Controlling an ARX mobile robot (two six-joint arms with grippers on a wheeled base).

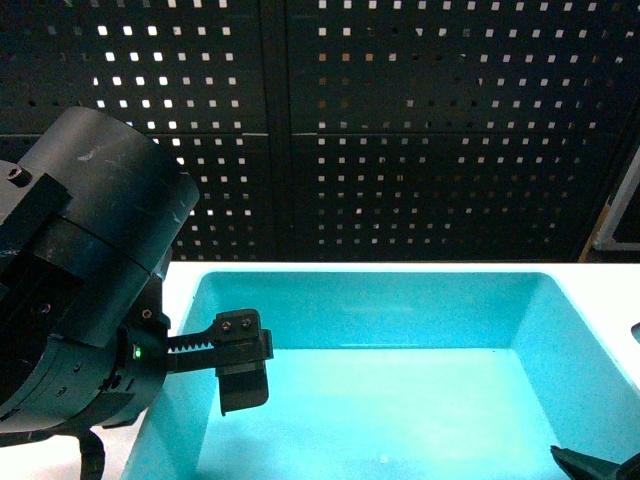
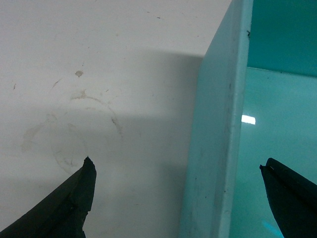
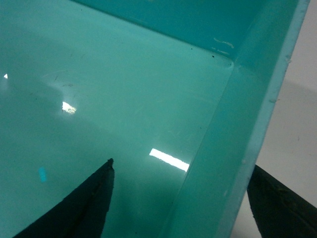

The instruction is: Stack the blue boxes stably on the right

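L gripper [image 2: 176, 198] jaws apart astride blue box [image 1: 400, 330] L wall | R gripper [image 3: 181, 198] same, R wall

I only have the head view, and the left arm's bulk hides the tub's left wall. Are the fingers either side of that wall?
Observer: Yes. The left gripper straddles the left wall of the tub, one finger inside, one over the white table, open.
Operator: And the right? I see only a dark tip at the bottom corner.
Observer: The right gripper straddles the right wall likewise, open, not clamped.
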